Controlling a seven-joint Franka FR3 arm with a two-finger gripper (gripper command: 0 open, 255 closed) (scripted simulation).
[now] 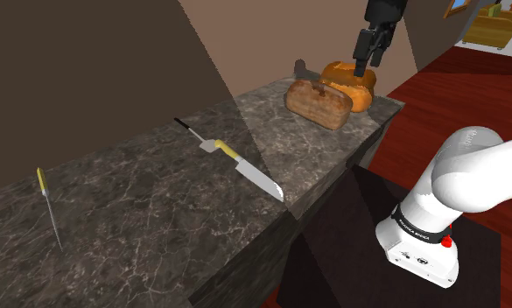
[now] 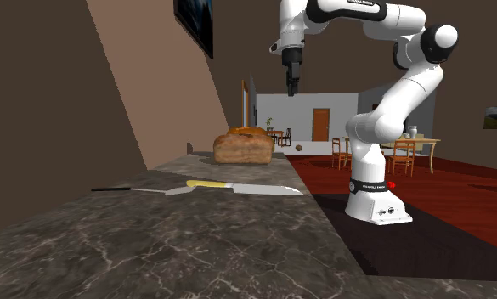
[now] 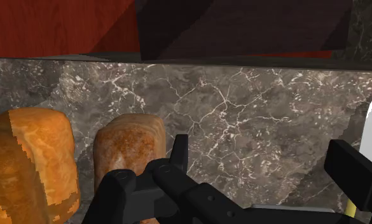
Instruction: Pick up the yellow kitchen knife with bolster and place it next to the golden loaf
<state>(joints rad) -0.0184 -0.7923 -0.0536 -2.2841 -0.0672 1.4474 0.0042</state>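
Judged to be at the opening step: the reach for the knife (image 1: 245, 166), not yet picked up. Found it lying flat about midway along the worktop (image 1: 140, 219), yellow handle turned towards the back edge, blade running out to the edge on the side of the arm (image 1: 473, 175), tip almost at that edge. Noted a thin black-handled spatula (image 1: 187, 128) lying end to end with it, its head touching the yellow handle or just short of it; could not tell which. Saw another yellow-handled knife (image 1: 47, 203) near the end of the worktop away from the loaves, well apart and not to be mistaken for the target. Placed the hand (image 1: 362, 68) high over the opposite end, above the two loaves and touching neither. Read it in the wrist view as spread wide, with only bare worktop showing far below the gap; held nothing. Found the golden loaf (image 1: 341, 74) close to that end's corner, with a browner loaf (image 1: 318, 103) close against it on the knife's side. Reckoned the next move to call for travel back along the worktop to the yellow handle, a turn of the wrist to set the fingers across it, then a low, careful descent onto a thin flat thing without nudging the black-handled spatula.
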